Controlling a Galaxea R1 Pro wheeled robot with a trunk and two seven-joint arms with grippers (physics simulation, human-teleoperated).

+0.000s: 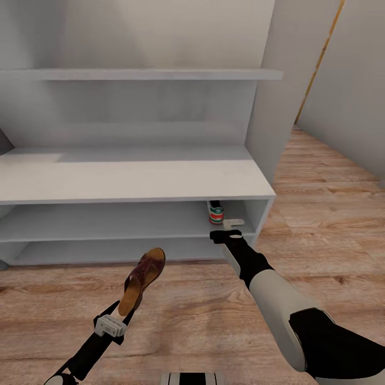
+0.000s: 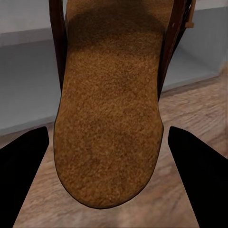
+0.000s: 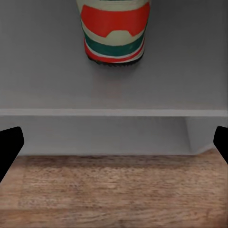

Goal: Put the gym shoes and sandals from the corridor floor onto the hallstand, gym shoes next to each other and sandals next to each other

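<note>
One gym shoe (image 1: pixel 215 212) (image 3: pixel 114 33) stands on the upper shelf of the hallstand (image 1: pixel 133 182), at its right end, red-and-green heel facing out. My right gripper (image 1: pixel 233 221) (image 3: pixel 114 147) hovers just in front of that shelf's edge, open, with nothing between its fingers. My left gripper (image 1: pixel 122 314) is shut on the heel of a brown sandal (image 1: pixel 141 279), held tilted above the corridor floor (image 1: pixel 203 299) in front of the rack. In the left wrist view the sandal's tan footbed (image 2: pixel 111 118) sits between the black fingers (image 2: pixel 23 175).
A thin floating wall shelf (image 1: pixel 139 74) hangs above the rack. A grey wall corner (image 1: pixel 272 107) stands at the rack's right end, with open wood floor (image 1: pixel 331 182) beyond it. The rack's top and its left shelf spaces are bare.
</note>
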